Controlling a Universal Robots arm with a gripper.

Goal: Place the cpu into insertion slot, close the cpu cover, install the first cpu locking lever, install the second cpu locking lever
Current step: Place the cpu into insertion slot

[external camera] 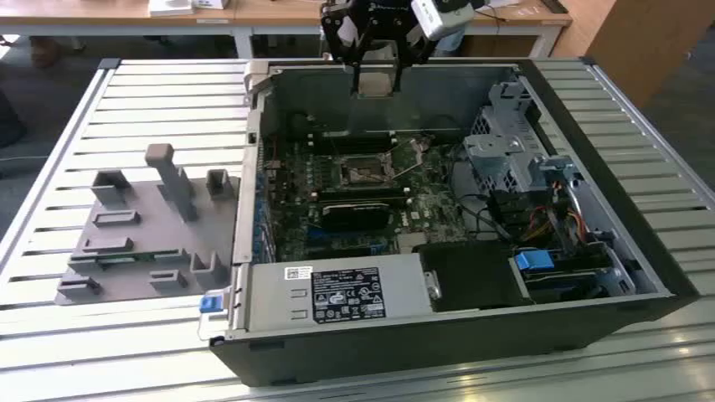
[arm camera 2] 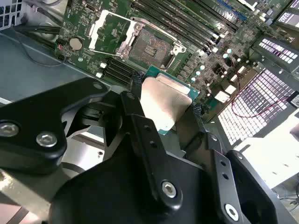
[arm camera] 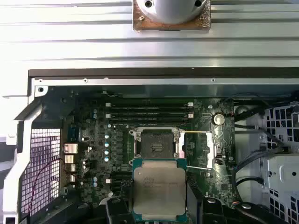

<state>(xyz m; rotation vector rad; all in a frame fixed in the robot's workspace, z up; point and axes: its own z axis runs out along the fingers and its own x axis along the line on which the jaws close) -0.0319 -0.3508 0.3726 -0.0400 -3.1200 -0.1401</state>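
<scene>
A slatted metal table (external camera: 167, 92) is seen in front of wooden desks, and an open computer case (external camera: 447, 352) is laid flat on it. The gripper (external camera: 376, 84) is poised above the insertion slot. Its fingers (arm camera 2: 140, 126) are clamped on two opposite edges of the cpu (arm camera: 159, 189), whose dull metal top is shown in both wrist views. The cpu is held in the air, well apart from the board. Beneath it the insertion slot (arm camera: 156, 143) is seen bare, with its contact field uncovered. The cpu cover (arm camera: 198, 132) is swung open and lies just beside the slot. Memory sticks (arm camera: 149, 112) are seated near the slot, and a black card (external camera: 357, 213) is mounted close by. A grey fixture tray (external camera: 146, 243) is placed on the table, on the exterior view's left of the case.
</scene>
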